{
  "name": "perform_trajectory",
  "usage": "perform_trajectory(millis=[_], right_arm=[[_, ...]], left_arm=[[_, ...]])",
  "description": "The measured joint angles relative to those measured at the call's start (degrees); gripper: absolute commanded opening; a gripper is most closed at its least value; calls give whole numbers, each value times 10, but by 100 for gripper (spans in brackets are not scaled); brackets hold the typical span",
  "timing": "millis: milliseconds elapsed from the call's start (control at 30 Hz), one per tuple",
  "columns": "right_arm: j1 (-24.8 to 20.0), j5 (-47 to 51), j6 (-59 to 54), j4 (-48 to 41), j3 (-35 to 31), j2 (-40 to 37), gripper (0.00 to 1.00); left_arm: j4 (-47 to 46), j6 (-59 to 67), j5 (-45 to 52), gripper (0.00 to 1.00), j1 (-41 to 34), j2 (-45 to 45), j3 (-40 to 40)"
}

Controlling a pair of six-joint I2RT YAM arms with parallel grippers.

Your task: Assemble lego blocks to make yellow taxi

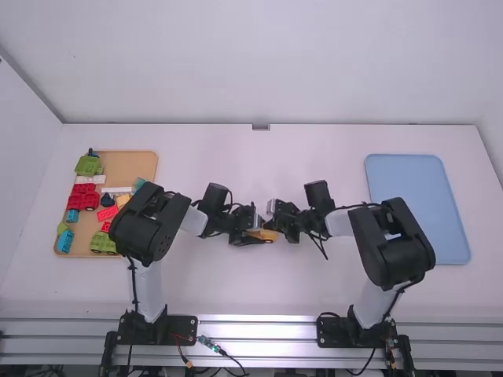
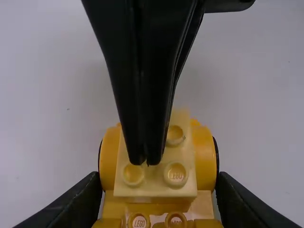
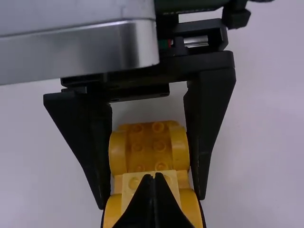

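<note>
Currently L gripper, mid-table just L of ctr, has its jaws clamped on the sides of a yellow-orange plastic toy-car base w/ rounded wheel arches & dark tyres. Pale-yellow studded plastic brick sits on top of the base, toward one end; more bare yellow-orange studs show past the brick in both wrist views.

R gripper faces it from R side: jaws narrow, tips together, nothing betw. them, right over the brick, among its studs. Contact w/ brick: can't tell.

Far L of white table: tan rectangular tray w/ loose plastic blocks – green, red, blue, also white, dk blue & a yellowish one. Far R: lt-blue rectangular tray w/ rounded corners, on table, well apart from both grippers.
</note>
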Motion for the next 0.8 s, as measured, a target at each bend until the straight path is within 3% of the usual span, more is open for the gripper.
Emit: perform_trajectory(millis=[367,800], right_arm=[[8,-28,-6,29,10,32,0],[-24,-111,-39,39,16,75,0]], left_arm=[[3,-4,-3,26,0,0,-1],[6,-8,-3,25,0,0,-1]])
